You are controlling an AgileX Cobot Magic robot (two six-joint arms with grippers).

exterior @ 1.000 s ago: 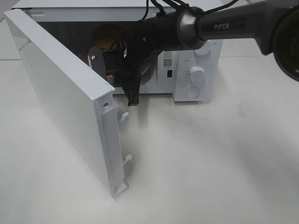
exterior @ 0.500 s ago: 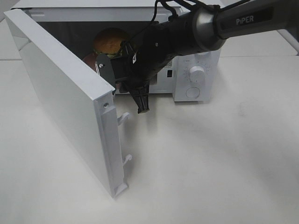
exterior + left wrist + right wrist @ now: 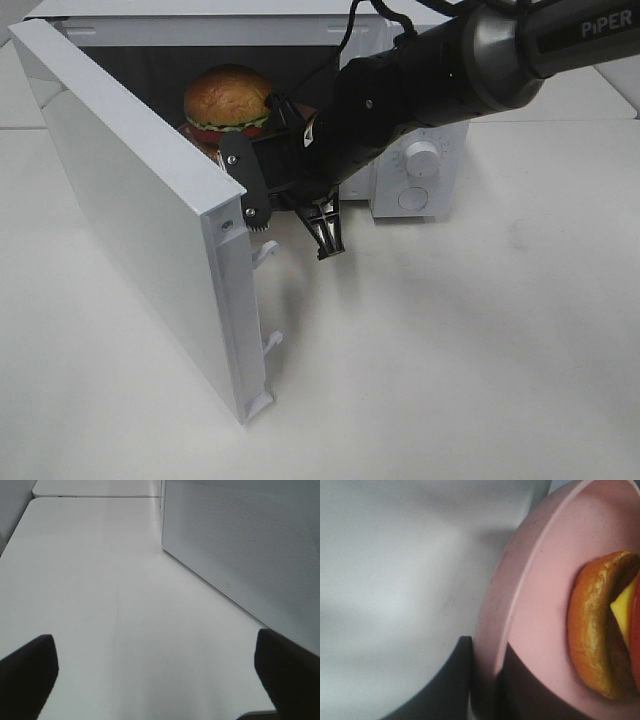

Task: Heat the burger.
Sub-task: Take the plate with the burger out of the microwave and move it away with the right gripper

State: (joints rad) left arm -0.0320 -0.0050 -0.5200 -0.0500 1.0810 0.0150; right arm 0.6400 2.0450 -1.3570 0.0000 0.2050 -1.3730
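The burger (image 3: 228, 98), with a glossy brown bun, lettuce and tomato, sits on a pink plate (image 3: 196, 130) in the open mouth of the white microwave (image 3: 200, 30). My right gripper (image 3: 228, 150) reaches in from the right and is shut on the plate's near rim. The right wrist view shows the plate (image 3: 540, 605) close up. Dark fingers (image 3: 452, 685) clamp its edge there, and the burger (image 3: 597, 630) lies beside them. My left gripper (image 3: 157, 680) is open over bare table next to the microwave's open door. It does not show in the exterior view.
The microwave door (image 3: 130, 220) stands swung wide to the front left, its latch hooks (image 3: 268, 250) pointing at my right arm. The control panel with its round knob (image 3: 422, 158) is behind the arm. White table (image 3: 450, 350) spreads in front and to the right.
My right arm's wrist has swung down and to the right, uncovering the burger, which now mostly shows in the microwave opening. The left gripper stays open.
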